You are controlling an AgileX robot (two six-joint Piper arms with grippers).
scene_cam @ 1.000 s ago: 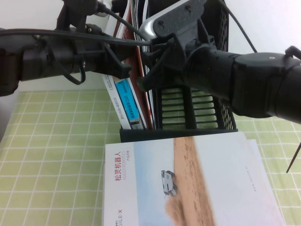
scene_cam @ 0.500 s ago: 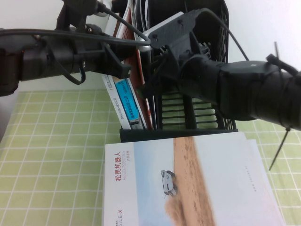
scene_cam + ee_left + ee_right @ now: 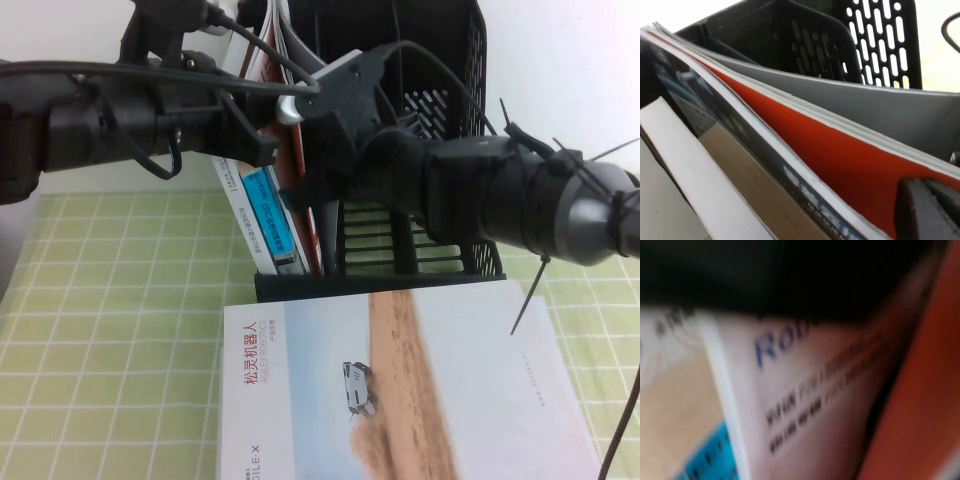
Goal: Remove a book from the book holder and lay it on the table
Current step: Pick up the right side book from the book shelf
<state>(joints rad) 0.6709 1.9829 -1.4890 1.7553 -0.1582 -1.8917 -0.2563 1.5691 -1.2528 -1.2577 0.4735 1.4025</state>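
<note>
The book [image 3: 312,240] stands in the left compartment of the black book holder [image 3: 420,240], showing a red edge. Its red cover shows across the middle of the left wrist view [image 3: 830,160] and at the side of the right wrist view [image 3: 920,405]. My left gripper [image 3: 262,148] is at the books' left side, high up. Its dark fingers [image 3: 927,210] lie together against the red cover. My right gripper [image 3: 305,190] reaches in from the right, pressed close to the same books; its tips are hidden. The holder's perforated wall also shows in the left wrist view [image 3: 880,45].
A blue-spined book [image 3: 268,215] leans at the holder's left. A pale book with a sandy stripe and small white car [image 3: 400,390] lies flat on the green grid table [image 3: 110,330] just in front of the holder. Open cloth lies to the left.
My right arm has swung left and lower, bringing its gripper from above the holder down against the books. The left arm has stayed where it was.
</note>
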